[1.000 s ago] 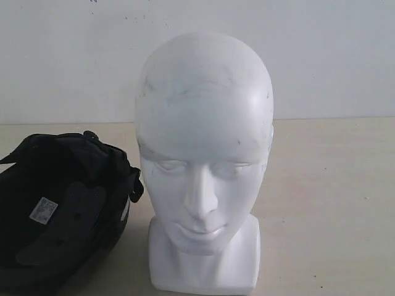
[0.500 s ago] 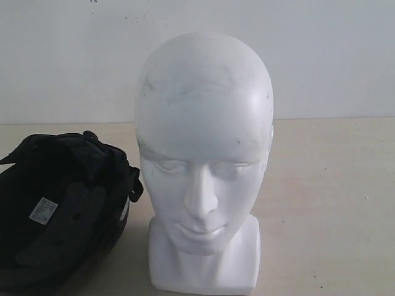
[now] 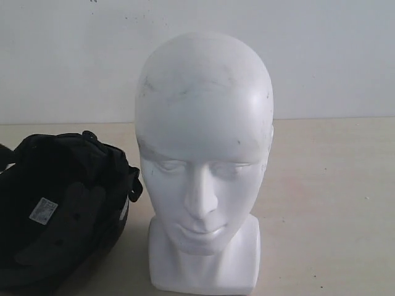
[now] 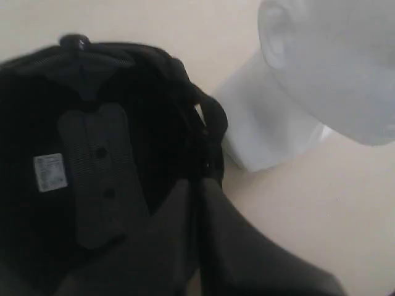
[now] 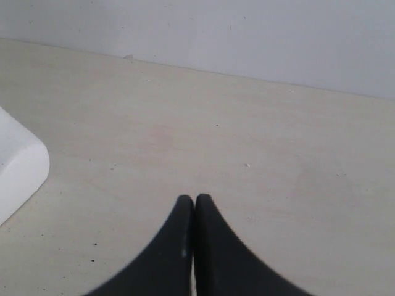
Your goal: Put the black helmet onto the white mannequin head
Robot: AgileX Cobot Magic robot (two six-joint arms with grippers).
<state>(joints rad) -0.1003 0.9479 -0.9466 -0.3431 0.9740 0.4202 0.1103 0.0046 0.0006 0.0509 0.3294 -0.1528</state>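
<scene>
The black helmet (image 3: 62,209) lies opening-up at the left on the table, showing its dark padding and a small white label (image 3: 43,210). The white mannequin head (image 3: 203,154) stands upright in the middle, facing the camera, just right of the helmet. In the left wrist view my left gripper (image 4: 197,185) is shut on nothing above the helmet (image 4: 92,154), with the mannequin head (image 4: 333,68) close by. My right gripper (image 5: 194,200) is shut on nothing over bare table. Only a dark bit of my left gripper shows at the left edge of the exterior view. The visor is hidden.
A pale wooden table (image 3: 333,203) runs back to a white wall (image 3: 333,55). A corner of the mannequin's base (image 5: 18,166) lies off to one side of the right gripper. The table to the right of the head is bare.
The helmet has not moved. The mannequin head has not moved.
</scene>
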